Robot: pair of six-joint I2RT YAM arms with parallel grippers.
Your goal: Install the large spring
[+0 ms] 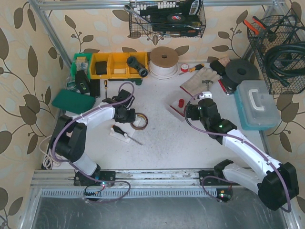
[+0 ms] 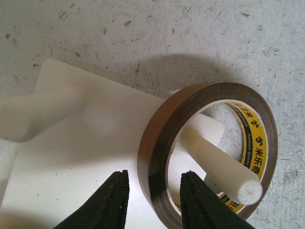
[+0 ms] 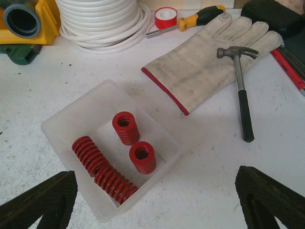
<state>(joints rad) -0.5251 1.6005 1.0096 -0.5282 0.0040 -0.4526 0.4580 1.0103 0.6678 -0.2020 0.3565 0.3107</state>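
Red large spring (image 3: 112, 181) lies diagonally in the tray (image 3: 71, 114), lower left of frame, before my right pincer (image 3: 155, 172), jaws wide apart.

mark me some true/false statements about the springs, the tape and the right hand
1. The tray holds four red springs. True.
2. All the springs stand upright. False: two stand upright, two lie on their sides.
3. The right hand grips a spring. False: it is open and empty, above the tray.
4. The tape roll sits around a white peg. True.
5. The head of the hammer rests on the glove. True.
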